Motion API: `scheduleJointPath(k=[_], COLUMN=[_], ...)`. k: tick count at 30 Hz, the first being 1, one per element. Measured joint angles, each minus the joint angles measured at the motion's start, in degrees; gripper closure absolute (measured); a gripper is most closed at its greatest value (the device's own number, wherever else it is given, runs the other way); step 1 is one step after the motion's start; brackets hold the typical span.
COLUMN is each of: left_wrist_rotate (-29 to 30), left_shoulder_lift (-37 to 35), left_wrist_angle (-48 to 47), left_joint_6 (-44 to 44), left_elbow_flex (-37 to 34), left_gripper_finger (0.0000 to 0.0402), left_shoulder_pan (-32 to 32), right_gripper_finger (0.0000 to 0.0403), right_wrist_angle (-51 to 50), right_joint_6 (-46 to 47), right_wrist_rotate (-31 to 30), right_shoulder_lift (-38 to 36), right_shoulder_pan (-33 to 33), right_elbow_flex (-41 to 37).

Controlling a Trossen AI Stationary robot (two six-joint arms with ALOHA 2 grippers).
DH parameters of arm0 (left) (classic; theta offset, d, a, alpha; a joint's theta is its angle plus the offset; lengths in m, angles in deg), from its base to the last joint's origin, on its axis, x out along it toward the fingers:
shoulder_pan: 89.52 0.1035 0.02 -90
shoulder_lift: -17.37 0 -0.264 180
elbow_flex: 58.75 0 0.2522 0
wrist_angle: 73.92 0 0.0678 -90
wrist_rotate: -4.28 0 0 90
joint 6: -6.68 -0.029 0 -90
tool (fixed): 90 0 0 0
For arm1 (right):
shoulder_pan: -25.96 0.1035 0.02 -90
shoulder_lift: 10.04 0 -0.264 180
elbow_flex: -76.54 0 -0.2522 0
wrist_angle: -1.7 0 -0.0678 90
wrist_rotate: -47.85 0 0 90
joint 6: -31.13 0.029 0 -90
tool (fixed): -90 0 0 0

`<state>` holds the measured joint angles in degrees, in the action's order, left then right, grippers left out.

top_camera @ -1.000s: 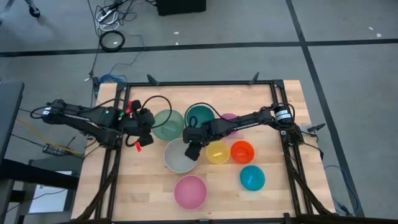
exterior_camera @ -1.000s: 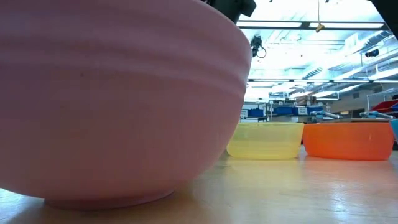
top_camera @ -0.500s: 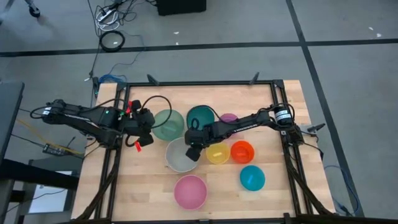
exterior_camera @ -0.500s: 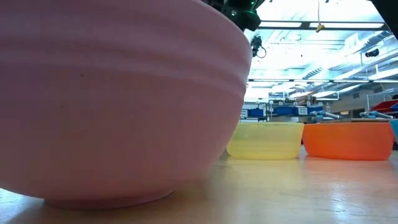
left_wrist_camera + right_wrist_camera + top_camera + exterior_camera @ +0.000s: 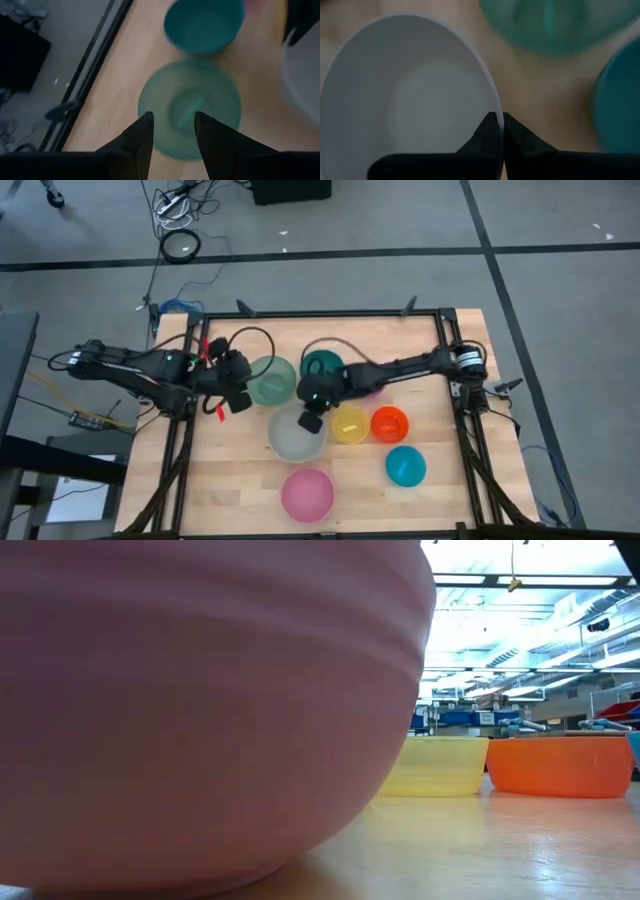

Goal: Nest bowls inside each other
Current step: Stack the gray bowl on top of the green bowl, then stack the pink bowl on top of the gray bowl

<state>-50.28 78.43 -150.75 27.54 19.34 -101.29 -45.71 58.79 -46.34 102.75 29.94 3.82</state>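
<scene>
Right claw (image 5: 500,131) pinches the empty white-grey bowl's (image 5: 395,95) rim.

Even overhead light, bright ceiling glare in the low view, both wrist views motion-blurred.

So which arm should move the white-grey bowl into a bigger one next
Right. The right gripper is shut on the white-grey bowl rim, while the left gripper stands open over the sage green bowl.

Lab hall — strip lights (image 5: 520,615), blue benches (image 5: 470,718), floor cables (image 5: 180,245)
</scene>
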Motion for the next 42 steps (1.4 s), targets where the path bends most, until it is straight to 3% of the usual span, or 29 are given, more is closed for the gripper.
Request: scheduleJointPath(k=[4, 8, 16, 21, 27, 32, 36, 42], left_wrist_rotate=[1.2, 1.4, 1.0, 1.0, 1.0, 1.0, 1.0, 1.0], left_shoulder_lift=[0.0, 0.0, 0.0, 0.0, 0.0, 0.0, 0.0, -0.2], left_wrist_angle=[3.3, 9.1, 12.8, 12.6, 12.6, 12.5, 11.3, 5.4], left_joint_6=[-4.0, -8.3, -13.3, -13.2, -13.0, -12.9, -11.8, -8.5], left_elbow_flex=[4.3, 8.9, 15.4, 15.8, 15.8, 15.8, 15.8, 15.8], left_gripper_finger=[0.0249, 0.0249, 0.0249, 0.0249, 0.0249, 0.0249, 0.0249, 0.0249], left_shoulder_pan=[0.0, 0.0, -1.6, -1.9, -1.9, -1.9, -1.9, -1.9], right_gripper_finger=[0.0402, 0.0402, 0.0402, 0.0390, 0.0335, 0.0292, 0.0282, 0.0285], right_wrist_angle=[6.2, 17.1, 24.2, 23.9, 22.8, 22.4, 21.1, 5.1], right_joint_6=[-3.6, -6.7, -7.9, -9.2, -10.7, -11.5, -14.4, -20.8], right_wrist_rotate=[-1.1, -0.6, -0.3, -1.2, -0.1, -2.7, -4.8, -4.2], right_shoulder_lift=[-1.7, 1.1, 6.7, 8.6, 8.9, 8.7, 7.1, 1.5], right_shoulder_pan=[-2.9, -6.9, -12.6, -14.4, -14.8, -14.7, -14.0, -8.5], right_elbow_flex=[2.1, 3.3, 3.2, 3.1, 3.2, 3.2, 4.0, 4.1])
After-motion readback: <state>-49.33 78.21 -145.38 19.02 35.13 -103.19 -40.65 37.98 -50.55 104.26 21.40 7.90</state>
